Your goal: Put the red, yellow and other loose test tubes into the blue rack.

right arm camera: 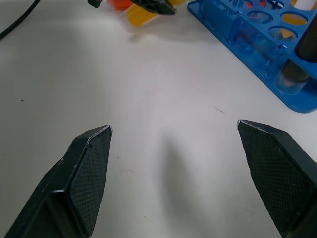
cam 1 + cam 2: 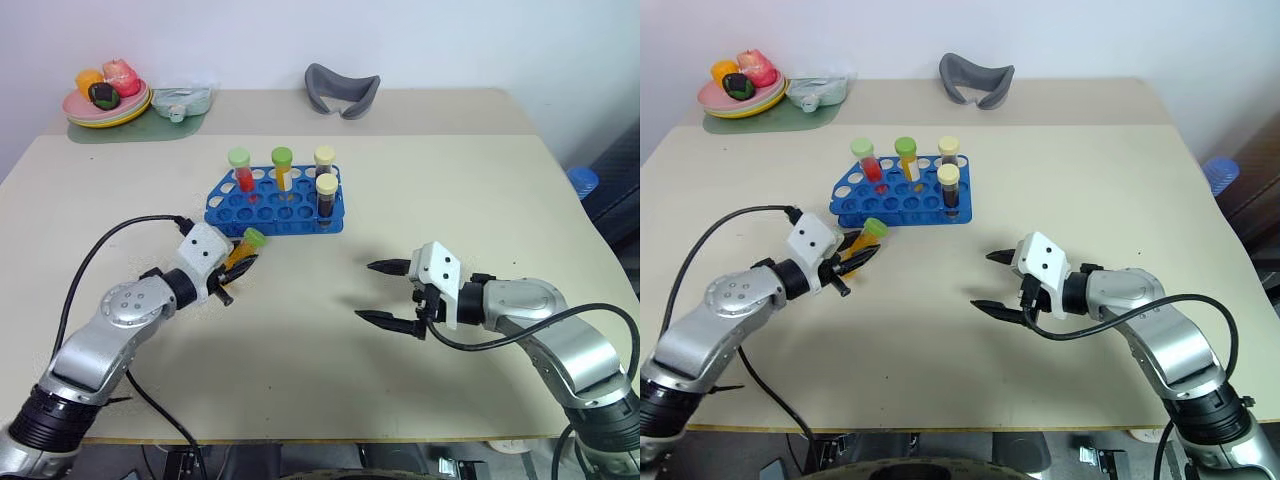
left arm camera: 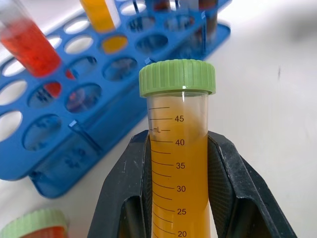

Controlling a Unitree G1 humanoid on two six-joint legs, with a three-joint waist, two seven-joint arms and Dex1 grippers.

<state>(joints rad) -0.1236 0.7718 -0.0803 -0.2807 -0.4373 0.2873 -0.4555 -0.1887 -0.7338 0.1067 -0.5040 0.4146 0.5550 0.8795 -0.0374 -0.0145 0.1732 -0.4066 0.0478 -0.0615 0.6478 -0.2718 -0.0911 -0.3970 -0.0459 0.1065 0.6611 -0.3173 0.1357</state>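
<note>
Left gripper (image 2: 240,262): jaws closed on a yellow-orange tube (image 3: 178,163) with a light green cap (image 3: 177,77). The tube is gripped on its upper body just below the cap, which points toward the blue rack (image 2: 275,202). It is held lying nearly level, just off the rack's near left corner and above the counter (image 2: 320,380).

Right gripper (image 2: 395,293): jaws wide open, nothing between them, held over bare counter well apart from the rack.

Rack contents: four tubes already standing upright, namely a red tube (image 2: 242,172), a second yellow-orange tube (image 2: 283,168), and two dark tubes with pale yellow caps (image 2: 326,196) at the right end. Many holes are free. In the left wrist view a further green cap (image 3: 32,224) over orange-red liquid is seen at the frame edge; whether it lies on the counter cannot be told.

Risks, judged:
- The tube is near level, cap leading. If it is not turned tip-down before insertion, the cap would meet the grid and nothing would seat.
- The grip is high on a smooth round wall; slipping or swivelling between the jaws is likely while it is tilted upright.
- A sweep toward the free holes passes close to the red tube; it could be knocked, or the light rack pushed along the counter.
- Release before the tip has entered a hole would let the tube topple and roll.
</note>
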